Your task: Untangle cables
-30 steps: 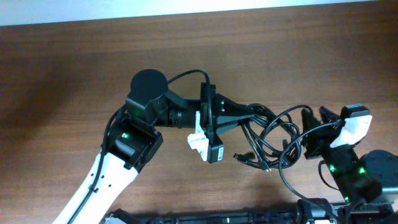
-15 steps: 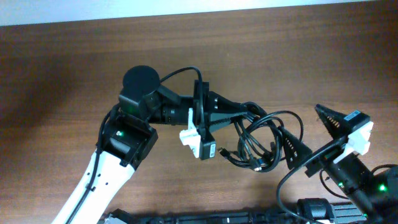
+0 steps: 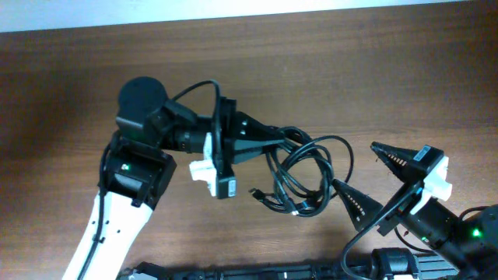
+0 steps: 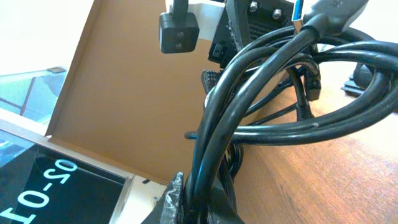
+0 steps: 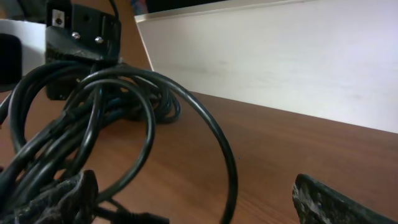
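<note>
The cables are a tangled bunch of black loops at mid-table, with small plugs sticking out at the lower left. My left gripper is shut on the bunch's upper left part. In the left wrist view several strands run up from between the pinched fingers. My right gripper stands wide open just right of the bunch and holds nothing. In the right wrist view one big loop arcs through the gap of the right gripper, touching neither finger. The rest of the tangle lies to the left.
The brown wooden table ends at a white strip along the far side. A black rail runs along the near edge. The left arm's white link crosses the lower left, and the right arm's base sits at the lower right.
My right gripper has opened, let go of the cables and drawn back toward the near edge. The left arm has moved left, dragging the bunch with it.
</note>
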`<state>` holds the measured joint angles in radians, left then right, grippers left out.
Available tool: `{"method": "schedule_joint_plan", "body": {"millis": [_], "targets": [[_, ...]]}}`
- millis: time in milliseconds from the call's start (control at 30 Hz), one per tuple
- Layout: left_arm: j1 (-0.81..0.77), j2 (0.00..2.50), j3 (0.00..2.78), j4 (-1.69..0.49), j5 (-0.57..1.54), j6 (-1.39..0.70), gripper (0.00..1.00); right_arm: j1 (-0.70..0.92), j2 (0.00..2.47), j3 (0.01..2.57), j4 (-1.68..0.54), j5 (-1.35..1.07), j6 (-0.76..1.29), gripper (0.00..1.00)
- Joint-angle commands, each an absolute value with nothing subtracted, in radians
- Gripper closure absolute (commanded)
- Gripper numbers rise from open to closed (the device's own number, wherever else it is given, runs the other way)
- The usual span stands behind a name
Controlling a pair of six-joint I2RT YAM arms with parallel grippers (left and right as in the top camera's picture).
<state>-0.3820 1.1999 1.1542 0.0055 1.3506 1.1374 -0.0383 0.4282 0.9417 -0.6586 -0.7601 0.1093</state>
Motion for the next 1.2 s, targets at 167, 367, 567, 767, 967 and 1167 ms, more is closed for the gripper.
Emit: {"method": "schedule_joint_plan", "body": {"millis": [167,367,567,767,967,1167], "targets": [[-0.351,1.179,1.169,0.015,1.453,1.139,1.0,-0.033,0.428,0.962,-0.648,-0.805,0.121,0.02],[-0.366,1.179,1.169,0.015,1.451,1.139,1.0,-0.033,0.428,0.962,-0.634,-0.842,0.166,0.01],[-0.374,1.179,1.169,0.014,1.452,1.139,1.0,-0.033,0.428,0.962,-0.609,-0.891,0.167,0.01],[-0.413,1.179,1.169,0.015,1.451,1.139,1.0,-0.033,0.428,0.962,-0.61,-0.891,0.166,0.01],[-0.413,1.179,1.169,0.014,1.447,1.139,1.0,-0.033,0.428,0.962,-0.609,-0.891,0.166,0.01],[-0.41,1.179,1.169,-0.002,1.361,1.139,1.0,-0.033,0.428,0.962,-0.609,-0.88,0.166,0.01]]}}
